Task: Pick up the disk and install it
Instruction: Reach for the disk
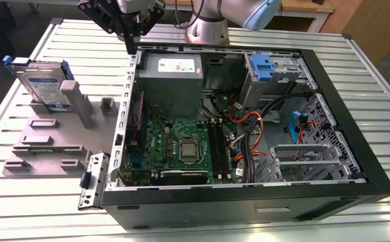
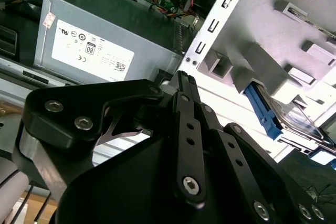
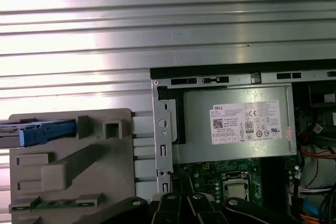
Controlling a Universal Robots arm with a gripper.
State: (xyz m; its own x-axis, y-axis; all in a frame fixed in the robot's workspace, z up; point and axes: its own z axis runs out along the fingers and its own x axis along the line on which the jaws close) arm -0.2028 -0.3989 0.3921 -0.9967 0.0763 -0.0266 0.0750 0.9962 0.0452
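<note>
Hardly anything is done yet. The disk [image 1: 43,83] stands on edge in the grey holder [image 1: 47,146] at the exterior view's left, beside the open case [image 1: 248,196], and nothing touches it. The gripper [image 1: 131,48] hangs over the case's far corner by the power supply [image 1: 171,75], well apart from the disk, with its fingers pressed together and nothing between them. As I see it, both the pick-up and the fitting into the case are left to do.

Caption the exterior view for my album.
Gripper near a corner of the open computer case; the disk stands in a grey fixture.
</note>
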